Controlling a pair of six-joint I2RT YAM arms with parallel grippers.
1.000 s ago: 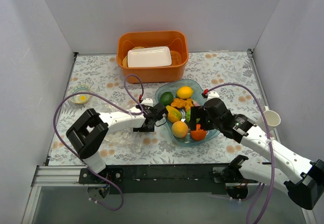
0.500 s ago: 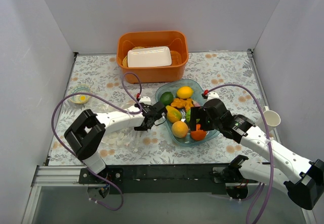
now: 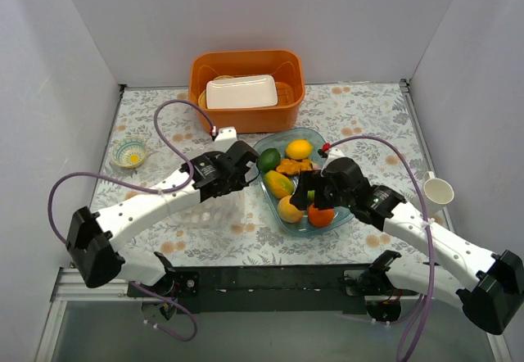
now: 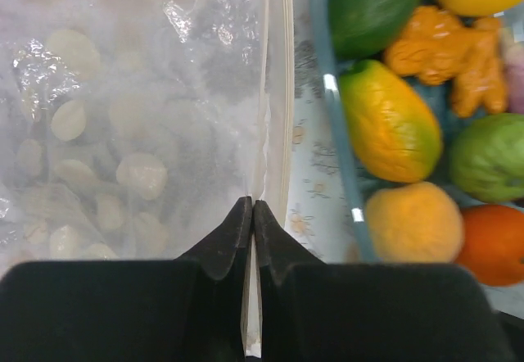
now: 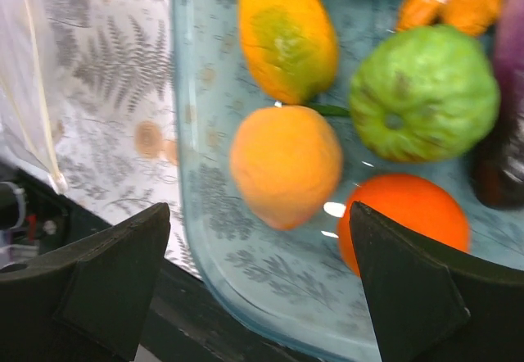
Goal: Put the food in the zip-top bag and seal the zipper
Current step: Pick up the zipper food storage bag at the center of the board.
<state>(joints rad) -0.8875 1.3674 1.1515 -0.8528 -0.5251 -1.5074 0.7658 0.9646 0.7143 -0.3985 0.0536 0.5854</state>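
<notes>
**Change since the earlier frames:** the left arm has swung up and outward, and its wrist has lifted and drawn back from the tray. The right wrist has edged slightly left over the fruit.

1. Small bowl (image 3: 129, 153): far left, well apart from the work.
2. Zip-top bag (image 4: 123, 133): clear and crinkled, just left of the blue tray (image 4: 332, 92). No food shows inside it.
3. Zipper (image 4: 276, 67): whitish strip on the bag edge that faces the tray. Its long axis runs straight away from the left jaws, roughly parallel to the tray rim.
4. Left gripper (image 4: 252, 208): jaws clenched on the zipper strip near its middle.
5. Food (image 3: 280, 183): all of it in the tray, including the mango (image 5: 286, 30), the green fruit (image 5: 422, 92) and the pale orange citrus (image 5: 285, 165).
6. Right gripper (image 5: 258, 214): jaws spread wide and holding nothing, with the citrus directly beneath them. This is the nearer arm to the food.

**Judgement:** the pick likely needs a straight descent, then a carry leftward across the rim to the bag mouth.
</notes>
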